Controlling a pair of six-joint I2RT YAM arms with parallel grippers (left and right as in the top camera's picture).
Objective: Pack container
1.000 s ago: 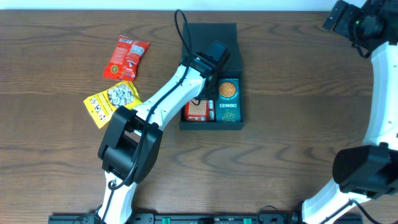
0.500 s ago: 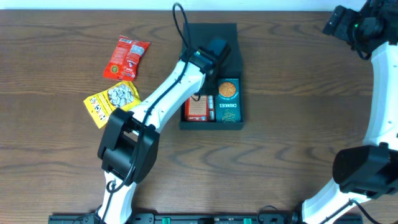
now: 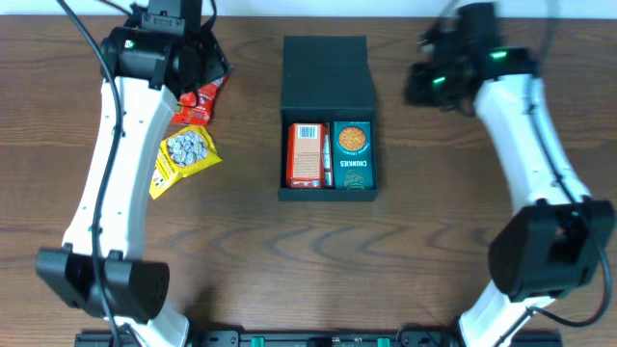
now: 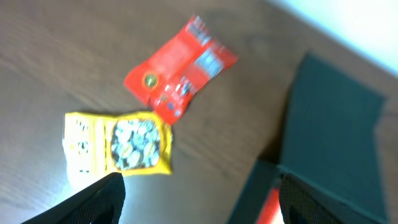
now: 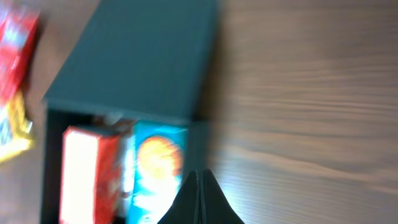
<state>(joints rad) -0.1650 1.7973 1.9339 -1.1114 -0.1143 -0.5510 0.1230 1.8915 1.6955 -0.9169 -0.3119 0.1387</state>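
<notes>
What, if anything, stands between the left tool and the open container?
Nothing visible does. The left tool hangs open near the red packet, left of the container; only bare table lies between them. The lid is folded back, leaving the opening uncovered.

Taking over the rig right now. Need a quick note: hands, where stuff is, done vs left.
Left hand: open, empty, above the loose packets.
Right hand: shut, empty, off the container's right side.
Container: lid flap open; orange box and teal packet lie side by side inside.
Left to do: red packet and yellow packet lie on the table, left of the container. Pack both, then probably close the lid.
</notes>
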